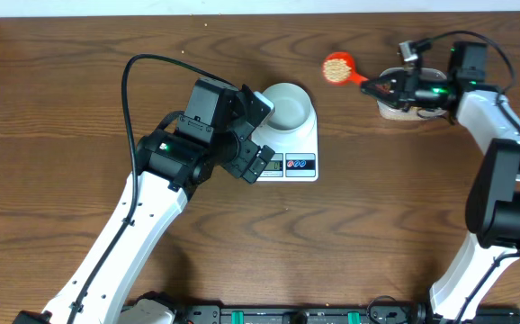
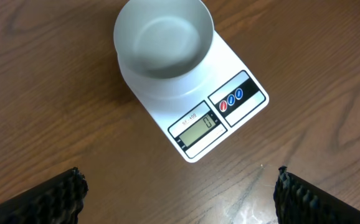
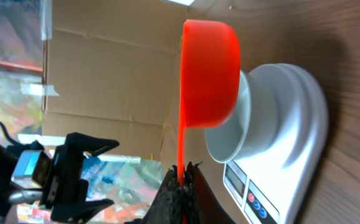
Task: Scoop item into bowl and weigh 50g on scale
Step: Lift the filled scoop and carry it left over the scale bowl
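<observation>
The right gripper [image 3: 179, 186] is clamped on the handle of the orange scoop [image 3: 210, 71], which is held level with a load of beans [image 1: 336, 66]. Beyond the scoop, near but not yet under it, the bowl [image 1: 289, 106] is seated on the scale [image 1: 301, 164]. The bowl is empty and 0 is displayed. The scoop should be kept level until its lip is over the bowl centre. It should then be tilted slowly, so that beans are metered against the reading. The left gripper [image 2: 180, 205] is spread wide, empty, near the scale front.

Pale bowl [image 2: 167, 86] on white scale [image 2: 227, 64], display [image 2: 197, 126] 0.
</observation>
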Controlling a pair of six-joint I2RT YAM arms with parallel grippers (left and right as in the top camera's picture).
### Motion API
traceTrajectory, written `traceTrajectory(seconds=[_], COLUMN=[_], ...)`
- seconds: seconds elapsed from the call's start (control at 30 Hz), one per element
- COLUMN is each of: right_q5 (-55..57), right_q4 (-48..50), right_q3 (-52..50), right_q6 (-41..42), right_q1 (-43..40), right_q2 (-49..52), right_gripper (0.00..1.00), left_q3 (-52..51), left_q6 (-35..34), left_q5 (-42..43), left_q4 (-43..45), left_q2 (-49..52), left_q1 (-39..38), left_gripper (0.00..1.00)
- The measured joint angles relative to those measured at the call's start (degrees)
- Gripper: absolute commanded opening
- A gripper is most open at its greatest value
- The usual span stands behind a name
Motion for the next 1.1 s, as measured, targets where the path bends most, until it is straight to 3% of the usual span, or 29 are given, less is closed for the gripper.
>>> traceTrajectory(seconds=[0.43,1.1], right_q5=[9.0,23.1], right_q4=[2.1,-7.2], right_q3=[0.0,0.0], right_q6=[7.0,3.8], right_q1=[7.6,15.6], right_q2=[-1.4,-10.0], right_gripper=[0.01,0.01], left_q3=[0.0,0.0], left_q6=[0.0,0.0], left_q5=[0.0,0.0], left_q4=[0.0,0.0], left_q2=[0.0,0.0], left_q1=[0.0,0.0], left_gripper=[0.98,0.98])
